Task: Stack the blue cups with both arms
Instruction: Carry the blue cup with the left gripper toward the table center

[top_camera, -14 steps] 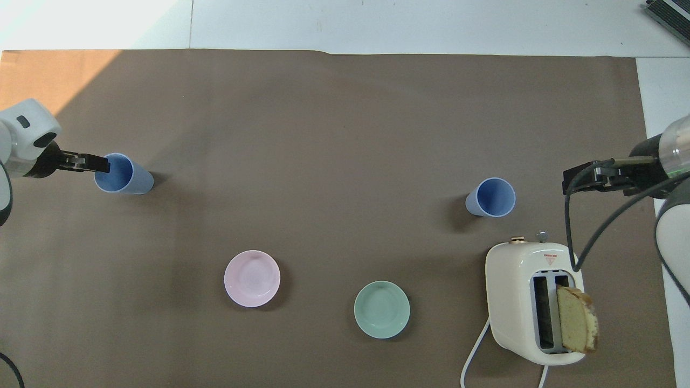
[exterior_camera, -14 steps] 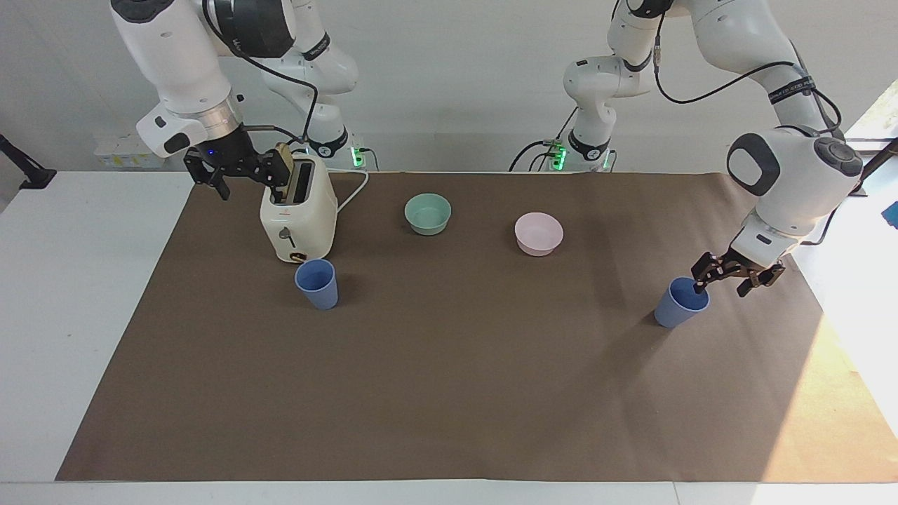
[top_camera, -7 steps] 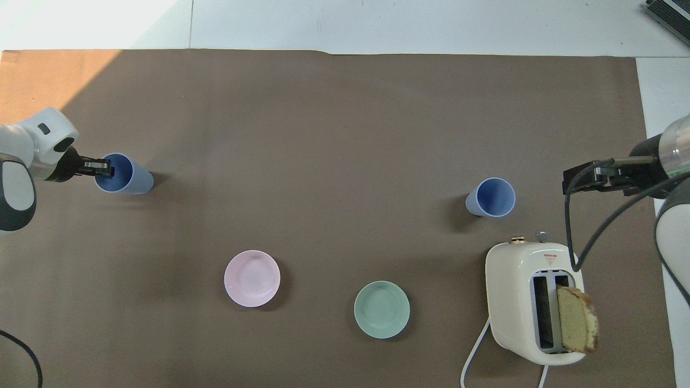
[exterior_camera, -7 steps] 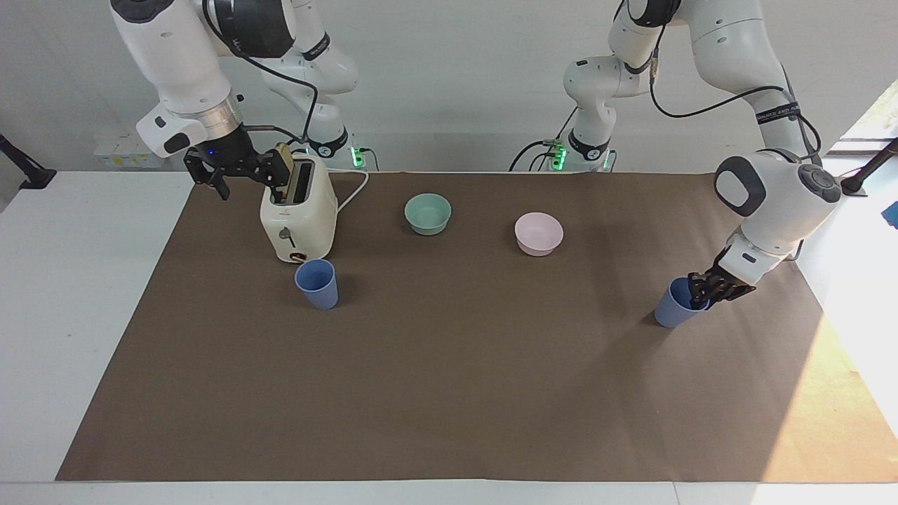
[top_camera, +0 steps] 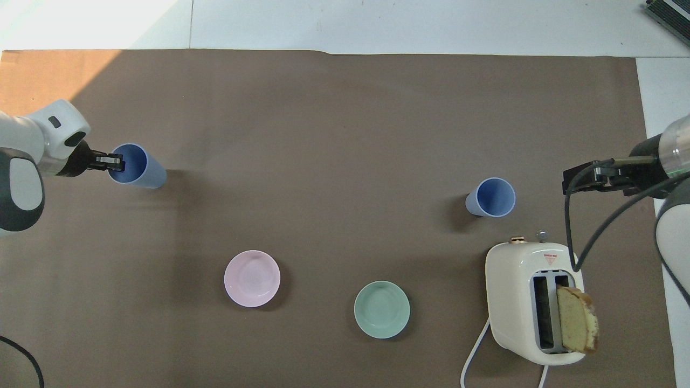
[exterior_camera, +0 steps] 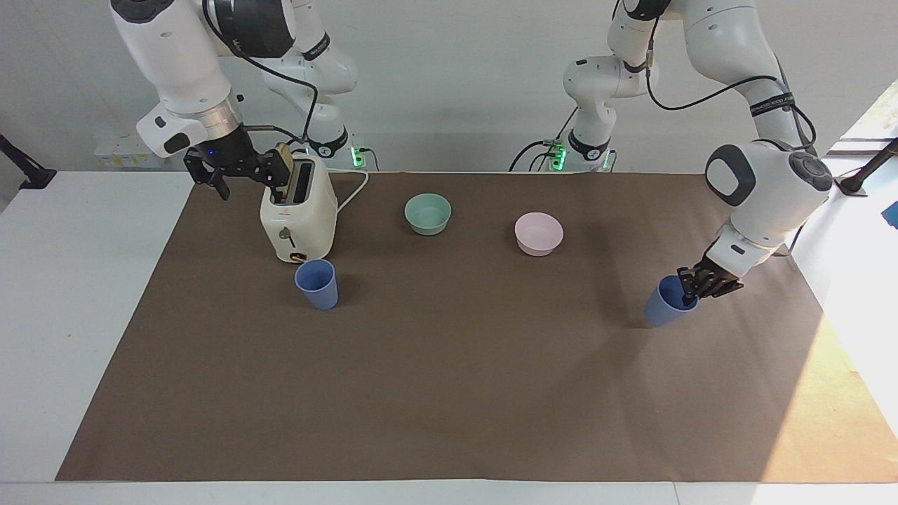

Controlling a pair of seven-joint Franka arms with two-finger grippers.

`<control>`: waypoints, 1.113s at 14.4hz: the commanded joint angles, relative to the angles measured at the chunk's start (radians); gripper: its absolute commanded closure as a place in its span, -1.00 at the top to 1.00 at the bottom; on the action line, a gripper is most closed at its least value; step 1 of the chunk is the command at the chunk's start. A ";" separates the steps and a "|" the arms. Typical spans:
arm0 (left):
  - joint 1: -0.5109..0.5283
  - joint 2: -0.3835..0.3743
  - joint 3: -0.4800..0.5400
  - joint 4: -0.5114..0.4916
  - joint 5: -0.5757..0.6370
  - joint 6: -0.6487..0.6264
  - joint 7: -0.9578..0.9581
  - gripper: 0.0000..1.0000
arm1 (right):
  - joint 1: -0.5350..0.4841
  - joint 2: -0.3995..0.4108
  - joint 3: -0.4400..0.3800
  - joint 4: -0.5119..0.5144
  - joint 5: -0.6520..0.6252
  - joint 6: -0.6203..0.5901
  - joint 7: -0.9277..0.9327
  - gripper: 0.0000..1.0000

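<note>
Left jaws [exterior_camera: 690, 294] are clenching one wall of the tilted blue cup [exterior_camera: 665, 306] near the desk [exterior_camera: 42, 280] edge at the left arm's end. Right jaws [exterior_camera: 238, 170] are hanging released beside the toaster [exterior_camera: 298, 217], waiting above the second blue cup [exterior_camera: 317, 283]. That thin rim pinch is risking the cup swivelling or slipping.

matt plastic cups [exterior_camera: 316, 283], glossy toaster [exterior_camera: 298, 217]

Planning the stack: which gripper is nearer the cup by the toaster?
Right. The right gripper hangs open beside the toaster, near that cup; the left gripper is shut on the other cup.
</note>
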 commanded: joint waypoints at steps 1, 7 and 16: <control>-0.129 -0.018 0.012 -0.018 -0.011 0.017 -0.136 -1.00 | -0.002 0.003 -0.003 0.007 0.017 -0.004 0.016 1.00; -0.435 0.002 0.013 -0.087 -0.011 0.179 -0.491 -1.00 | -0.002 0.003 -0.003 0.007 0.017 -0.004 0.016 1.00; -0.559 0.019 0.009 -0.094 -0.015 0.200 -0.570 0.86 | -0.002 0.003 -0.003 0.007 0.017 -0.004 0.016 1.00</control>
